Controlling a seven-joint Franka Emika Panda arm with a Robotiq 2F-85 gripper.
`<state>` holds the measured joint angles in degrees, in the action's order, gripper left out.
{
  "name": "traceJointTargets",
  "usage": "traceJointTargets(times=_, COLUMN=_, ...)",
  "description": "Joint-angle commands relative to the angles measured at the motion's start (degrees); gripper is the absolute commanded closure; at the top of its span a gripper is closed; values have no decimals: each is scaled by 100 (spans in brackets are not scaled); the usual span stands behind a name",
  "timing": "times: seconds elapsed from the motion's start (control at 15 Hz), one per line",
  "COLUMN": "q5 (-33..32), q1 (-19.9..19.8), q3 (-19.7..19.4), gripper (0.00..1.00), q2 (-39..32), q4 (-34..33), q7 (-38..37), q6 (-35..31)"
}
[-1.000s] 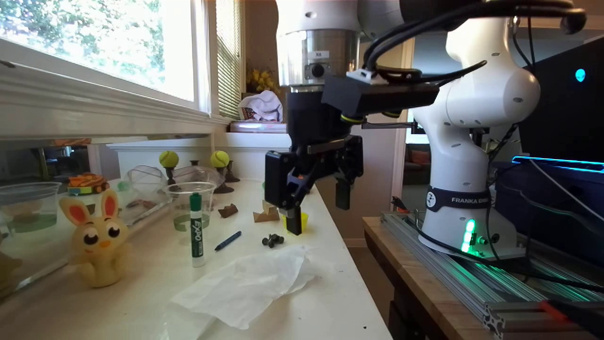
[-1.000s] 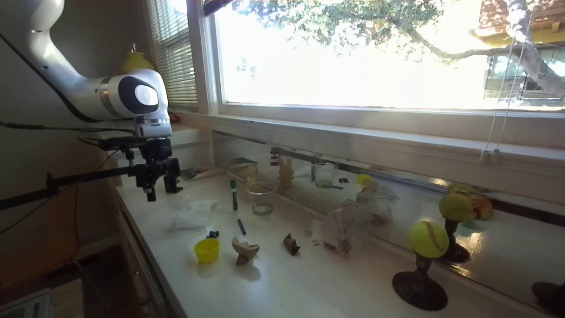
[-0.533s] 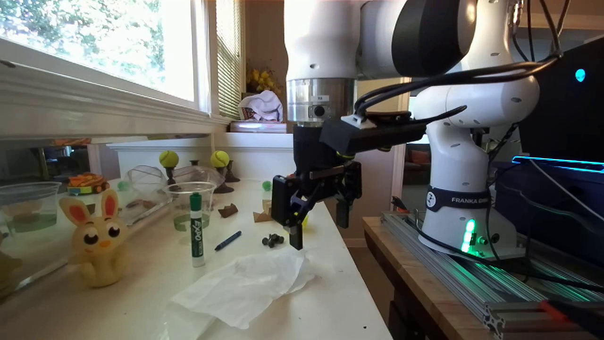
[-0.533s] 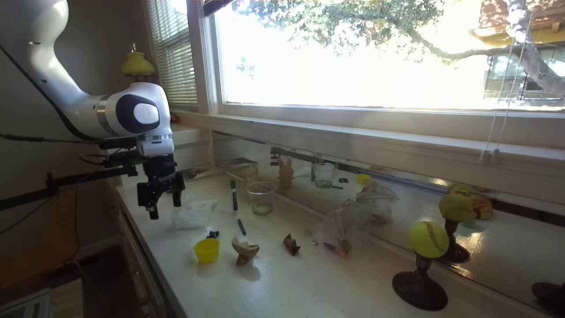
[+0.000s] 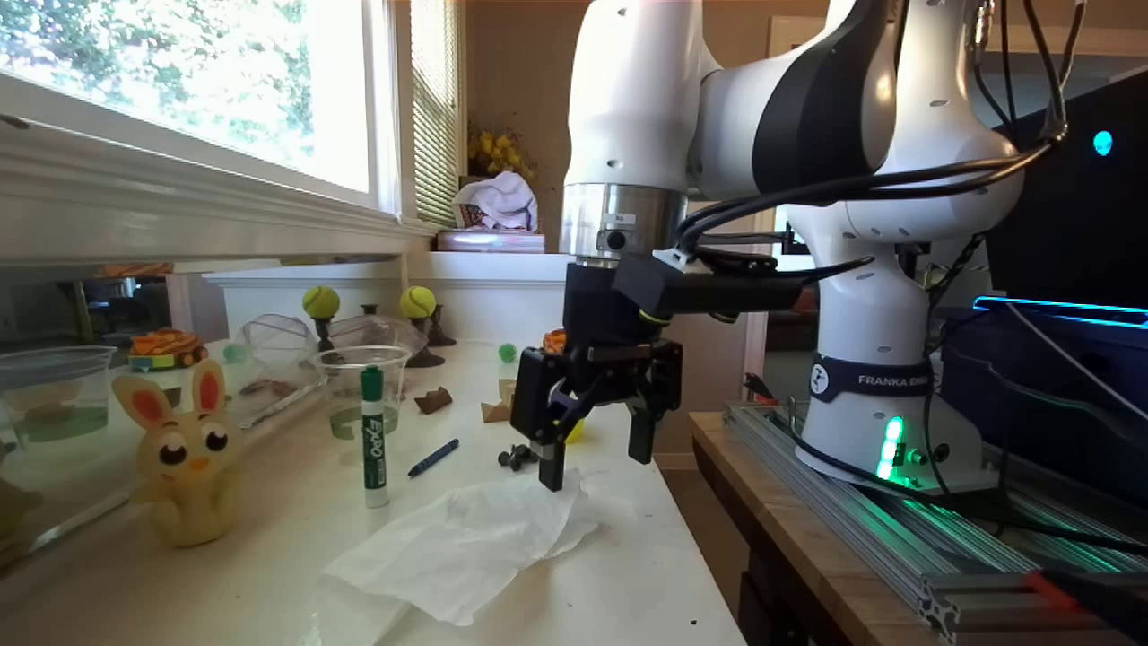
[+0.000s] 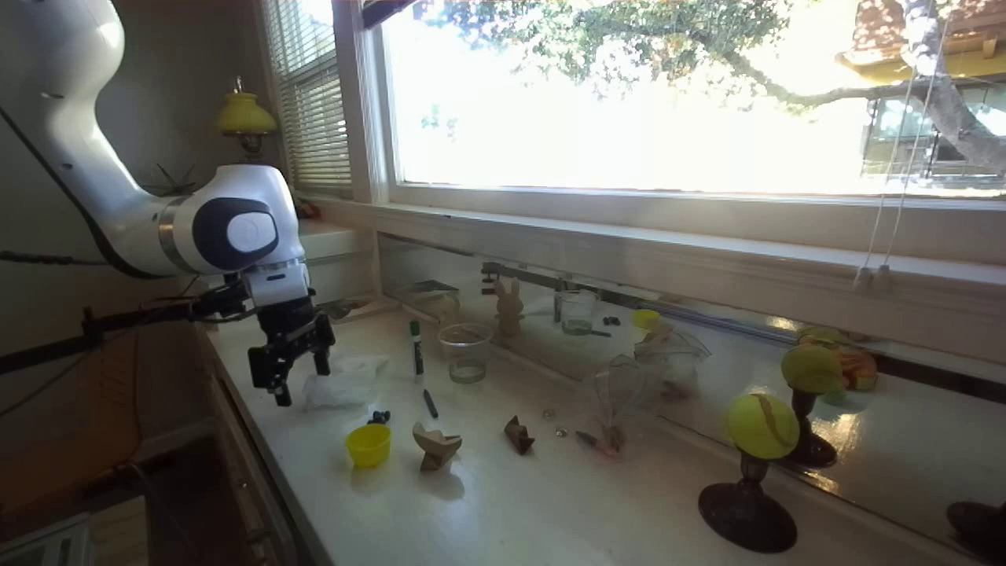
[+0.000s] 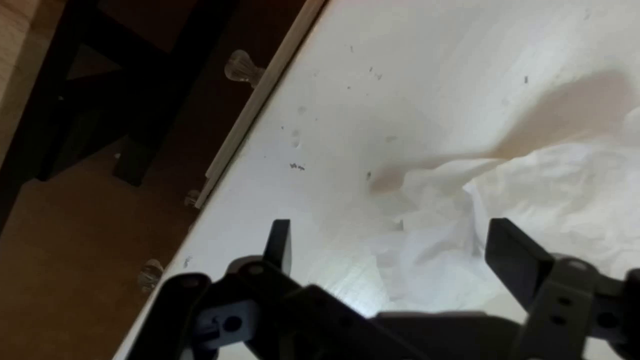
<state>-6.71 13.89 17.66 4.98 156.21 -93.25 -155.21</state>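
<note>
My gripper (image 5: 596, 468) is open and empty, above the counter near its front edge. It also shows in an exterior view (image 6: 302, 385) and in the wrist view (image 7: 388, 235). Below it lies a crumpled translucent white sheet (image 5: 471, 552), also in the wrist view (image 7: 560, 205); one finger is over the sheet, the other over bare counter. A small dark knobbly object (image 5: 517, 458) lies close by. A yellow cup (image 6: 368, 446) stands beyond it, partly hidden by a finger in an exterior view. A blue crayon (image 5: 434, 458) and an upright green marker (image 5: 373, 449) are farther off.
A clear cup (image 6: 466, 358), a bunny figure (image 5: 190, 467) and brown folded pieces (image 6: 436, 448) stand on the counter. A tennis ball (image 6: 762, 427) sits on a dark stand. A mirror (image 6: 542, 338) lines the wall. Drawer knobs (image 7: 243, 67) stick out past the counter edge.
My gripper has come down toward the counter and the white sheet, staying open. The objects on the counter have not moved.
</note>
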Motion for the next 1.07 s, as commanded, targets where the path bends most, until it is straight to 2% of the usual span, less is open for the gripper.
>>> traceJointTargets(times=0.0, q5=-290, q1=-105, q3=22, gripper=0, q2=-113, q4=150, q7=-161, q6=-496)
traceJointTargets(times=0.2, q5=-596, q1=-164, q3=2, gripper=3, q2=-306, q4=113, q7=-331, q6=-704)
traceJointTargets(times=0.33, q5=-786, q1=-198, q3=-11, gripper=28, q2=-402, q4=112, q7=-466, q6=-803)
traceJointTargets(times=0.47, q5=-976, q1=-220, q3=-33, gripper=36, q2=-467, q4=112, q7=-617, q6=-868)
traceJointTargets(times=0.87, q5=-1341, q1=-229, q3=-105, gripper=81, q2=-524, q4=111, q7=-1037, q6=-868)
traceJointTargets(times=1.0, q5=-1255, q1=-210, q3=-103, gripper=95, q2=-511, q4=111, q7=-1005, q6=-816)
